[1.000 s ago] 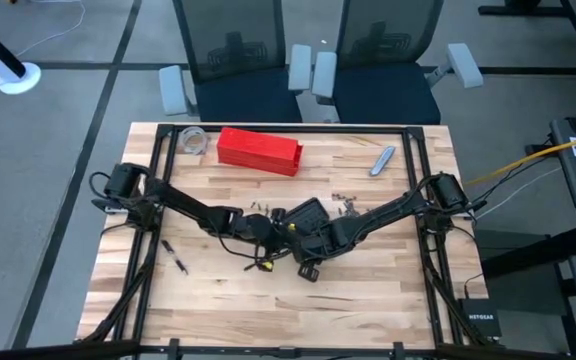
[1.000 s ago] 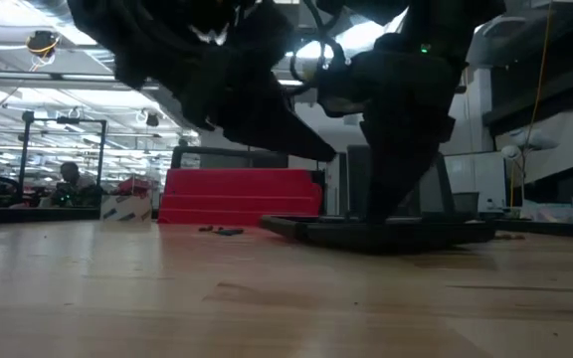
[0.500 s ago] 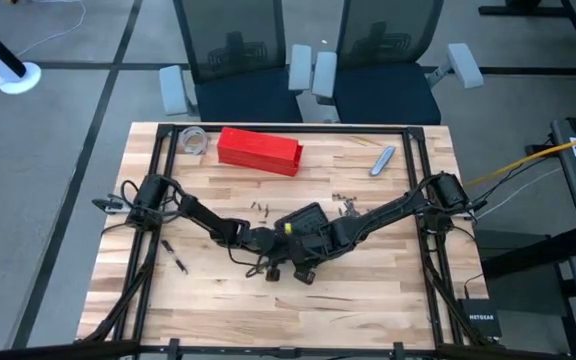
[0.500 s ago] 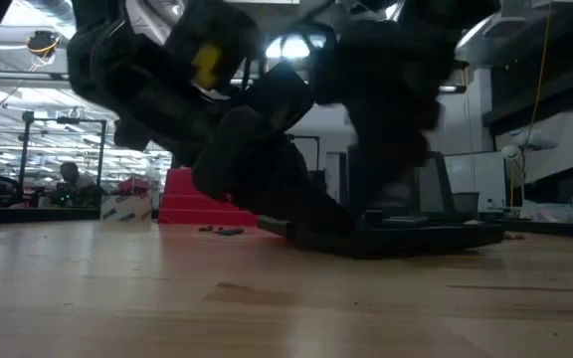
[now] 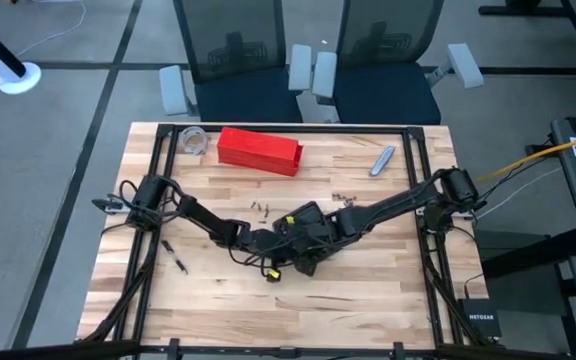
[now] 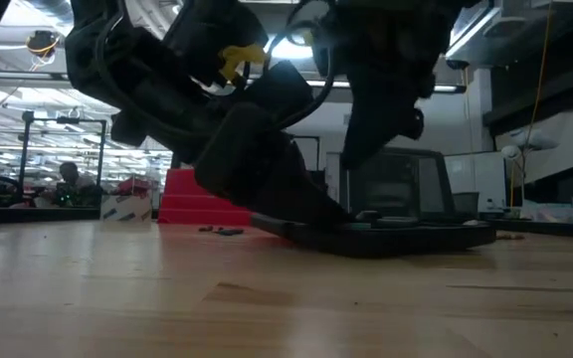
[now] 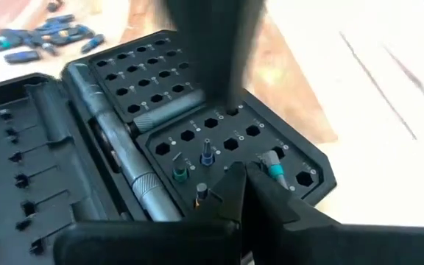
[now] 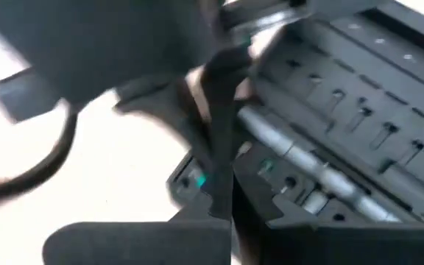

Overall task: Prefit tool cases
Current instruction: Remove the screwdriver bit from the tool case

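Two dark robot arms meet over an open black tool case (image 5: 303, 222) lying flat near the middle of a wooden worktop (image 5: 368, 300), its two hinged halves spread apart. The left gripper (image 7: 245, 173), reaching in from the left edge, has its fingers pinched together with nothing between them, the tips resting down on the half gridded with hexagonal bit sockets, close to that half's outer corner. A few bits (image 7: 206, 151) stand in the sockets just beside the tips, and a metal driver handle (image 7: 124, 147) lies along the hinge side of the tray. The right gripper (image 8: 223, 169), coming from the right edge, is likewise clenched and empty, its tips raised clear above the same case, higher than the left arm's fingers. A longer red box (image 5: 258, 150) sits near the far edge towards the left corner, with a roll of tape (image 5: 193, 140) beside it. Loose bits (image 5: 260, 208) lie scattered on the wood just behind the case, and a silver-blue tool (image 5: 383, 160) rests near the far right corner.
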Tool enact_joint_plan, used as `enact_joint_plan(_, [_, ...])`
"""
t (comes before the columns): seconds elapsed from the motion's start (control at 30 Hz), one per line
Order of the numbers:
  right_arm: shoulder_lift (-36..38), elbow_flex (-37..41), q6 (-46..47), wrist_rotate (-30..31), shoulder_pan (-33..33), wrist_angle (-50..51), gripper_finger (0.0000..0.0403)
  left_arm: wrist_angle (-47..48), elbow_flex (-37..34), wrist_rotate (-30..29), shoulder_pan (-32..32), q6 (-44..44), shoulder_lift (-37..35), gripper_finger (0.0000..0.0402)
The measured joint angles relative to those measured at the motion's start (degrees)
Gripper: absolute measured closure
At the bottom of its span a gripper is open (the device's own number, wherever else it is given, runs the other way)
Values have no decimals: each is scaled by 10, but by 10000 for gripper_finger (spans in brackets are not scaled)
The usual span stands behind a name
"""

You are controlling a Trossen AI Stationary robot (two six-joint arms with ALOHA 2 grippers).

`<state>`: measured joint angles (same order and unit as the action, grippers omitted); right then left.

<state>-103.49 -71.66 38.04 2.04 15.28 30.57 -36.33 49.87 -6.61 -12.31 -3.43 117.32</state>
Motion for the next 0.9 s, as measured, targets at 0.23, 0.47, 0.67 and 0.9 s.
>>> enact_joint_plan(0.23, [32,-1,-68,-36,0,9,402,53,-2,-8,13,87,-49,401])
enact_joint_plan(0.47, [38,-1,-132,-68,0,8,366,80,-2,-14,26,141,-98,401])
enact_joint_plan(0.67, [35,1,-190,-22,0,-10,265,194,0,-28,41,177,-154,401])
enact_joint_plan(0.9, [-10,1,-218,-1,-21,-47,216,298,0,-29,45,142,-154,401])
